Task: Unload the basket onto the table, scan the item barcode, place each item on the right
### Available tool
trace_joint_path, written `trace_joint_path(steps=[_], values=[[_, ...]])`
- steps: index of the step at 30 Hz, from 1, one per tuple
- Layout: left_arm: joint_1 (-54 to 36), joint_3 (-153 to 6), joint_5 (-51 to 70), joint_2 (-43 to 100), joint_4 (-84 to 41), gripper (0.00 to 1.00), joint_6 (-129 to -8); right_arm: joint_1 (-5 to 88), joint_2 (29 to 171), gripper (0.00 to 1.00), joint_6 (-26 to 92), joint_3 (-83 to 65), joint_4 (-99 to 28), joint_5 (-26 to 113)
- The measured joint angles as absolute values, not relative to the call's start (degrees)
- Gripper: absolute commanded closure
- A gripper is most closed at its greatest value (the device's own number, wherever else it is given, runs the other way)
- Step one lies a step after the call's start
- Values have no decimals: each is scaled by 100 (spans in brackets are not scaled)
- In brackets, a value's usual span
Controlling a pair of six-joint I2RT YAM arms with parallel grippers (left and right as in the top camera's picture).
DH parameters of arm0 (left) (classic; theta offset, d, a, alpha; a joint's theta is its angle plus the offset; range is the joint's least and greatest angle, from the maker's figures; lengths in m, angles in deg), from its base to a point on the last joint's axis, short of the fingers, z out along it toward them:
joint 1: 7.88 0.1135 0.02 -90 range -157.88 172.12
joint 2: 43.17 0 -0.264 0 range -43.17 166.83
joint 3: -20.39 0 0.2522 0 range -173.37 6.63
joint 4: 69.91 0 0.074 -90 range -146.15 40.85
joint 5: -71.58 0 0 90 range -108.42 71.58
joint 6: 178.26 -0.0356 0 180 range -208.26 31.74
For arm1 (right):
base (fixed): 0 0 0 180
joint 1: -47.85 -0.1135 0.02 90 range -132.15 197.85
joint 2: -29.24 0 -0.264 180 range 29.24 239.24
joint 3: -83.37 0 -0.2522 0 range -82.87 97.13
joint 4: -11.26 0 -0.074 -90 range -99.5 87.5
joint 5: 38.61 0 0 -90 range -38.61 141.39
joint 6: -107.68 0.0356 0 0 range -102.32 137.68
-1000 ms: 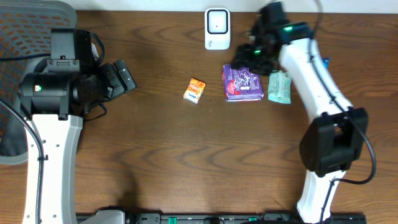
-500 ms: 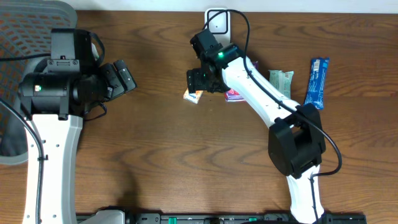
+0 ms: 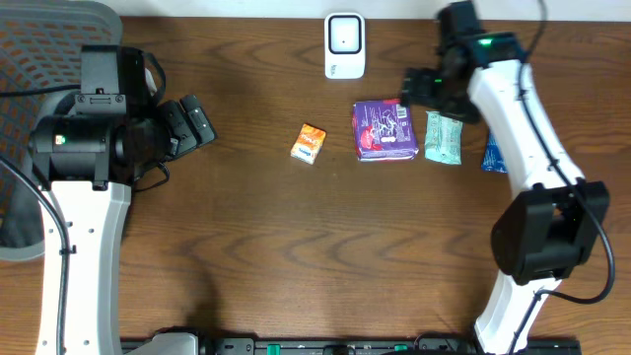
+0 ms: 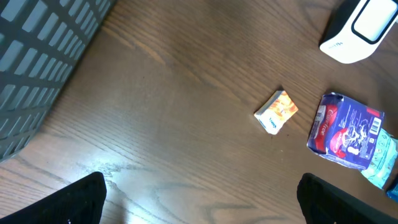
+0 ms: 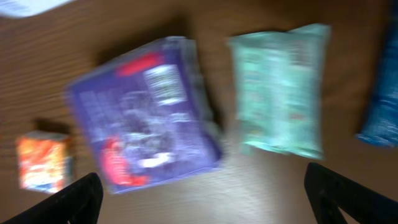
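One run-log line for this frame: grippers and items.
left gripper open, empty | right gripper open, empty, near purple packet and green packet | no item at scanner

4 items in row: orange box (image 3: pixel 310 143), purple pack (image 3: pixel 385 130), green pkt (image 3: pixel 443 137), blue bar (image 3: pixel 490 155); white scanner (image 3: pixel 344 44) beyond them.

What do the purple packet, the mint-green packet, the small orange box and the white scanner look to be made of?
Purple packet: likely glossy plastic film, given its sheen and puffy shape.
Mint-green packet: probably soft plastic wrap too, with flat sealed ends.
Orange box: seemingly printed cardboard, with crisp folded corners.
Scanner: smooth white moulded plastic, by its rounded shell.
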State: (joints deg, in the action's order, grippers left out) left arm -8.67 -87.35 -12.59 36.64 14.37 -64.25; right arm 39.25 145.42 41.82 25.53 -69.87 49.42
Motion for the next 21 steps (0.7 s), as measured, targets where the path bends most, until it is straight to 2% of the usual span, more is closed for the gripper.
trace_joint_path(steps=[5, 15, 18, 21], values=[[-867, -8735, -1257, 3664, 1435, 2, -6425, 4292, 14560, 1, 4104, 2341, -6987, 4959], [-867, -8735, -1257, 3664, 1437, 2, -6425, 4132, 14597, 1, 4062, 1611, -6454, 4686], [-867, -8735, -1257, 3664, 1437, 2, -6425, 4137, 14599, 6, 3828, 1299, -6211, 4505], [-867, -8735, -1259, 3664, 1437, 2, -6425, 4139, 14608, 9, 3201, 866, -5665, 3733]])
